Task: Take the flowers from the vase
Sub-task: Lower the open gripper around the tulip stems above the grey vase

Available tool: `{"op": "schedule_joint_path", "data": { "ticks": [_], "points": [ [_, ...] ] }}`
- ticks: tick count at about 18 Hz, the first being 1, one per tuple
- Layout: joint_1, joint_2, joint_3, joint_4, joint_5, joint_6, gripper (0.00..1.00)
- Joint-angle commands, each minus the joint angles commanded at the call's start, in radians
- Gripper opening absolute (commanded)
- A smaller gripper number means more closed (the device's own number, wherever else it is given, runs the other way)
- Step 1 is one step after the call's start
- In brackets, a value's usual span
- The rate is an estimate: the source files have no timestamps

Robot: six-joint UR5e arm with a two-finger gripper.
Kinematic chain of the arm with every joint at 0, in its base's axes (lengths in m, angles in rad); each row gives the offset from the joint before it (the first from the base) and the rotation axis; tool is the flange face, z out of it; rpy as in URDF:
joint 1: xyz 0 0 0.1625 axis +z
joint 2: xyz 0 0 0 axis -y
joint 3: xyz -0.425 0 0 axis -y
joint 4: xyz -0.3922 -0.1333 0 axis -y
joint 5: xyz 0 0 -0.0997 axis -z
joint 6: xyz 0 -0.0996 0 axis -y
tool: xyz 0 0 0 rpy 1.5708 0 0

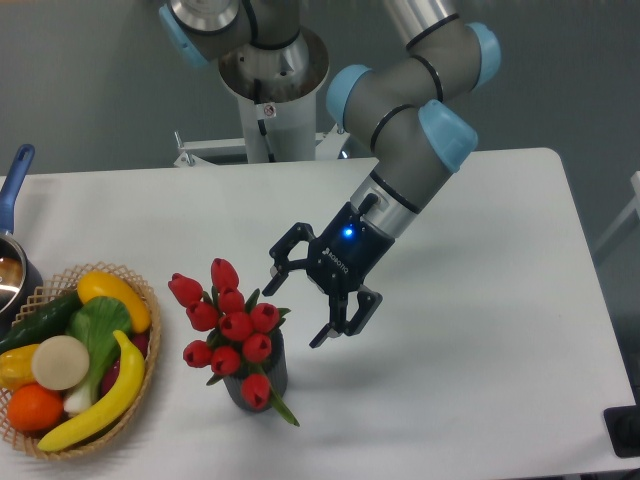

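Note:
The flowers [230,322], a bunch of red tulip buds with green leaves, stand in the vase [262,382], a short dark grey cylinder near the table's front, left of centre. The buds hide most of the vase's mouth. My gripper [294,316] is open and empty, just to the right of the flowers and well above the table. Its jaws are spread wide and face left toward the buds, with one fingertip [273,289] close to the top right buds and the other fingertip [316,342] lower, beside the vase. No contact with the flowers shows.
A wicker basket [140,400] with colourful fruit and vegetables sits at the front left, close to the flowers. A blue-handled metal pot [12,270] is cut off by the left edge. The arm's base column [270,90] stands behind the white table [480,300].

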Motion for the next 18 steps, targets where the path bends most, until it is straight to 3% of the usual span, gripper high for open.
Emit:
{"op": "schedule_joint_path", "data": {
  "ticks": [18],
  "points": [
    [-0.066,-0.045,0.009,0.008,-0.002,0.009,1.00]
  ]
}}
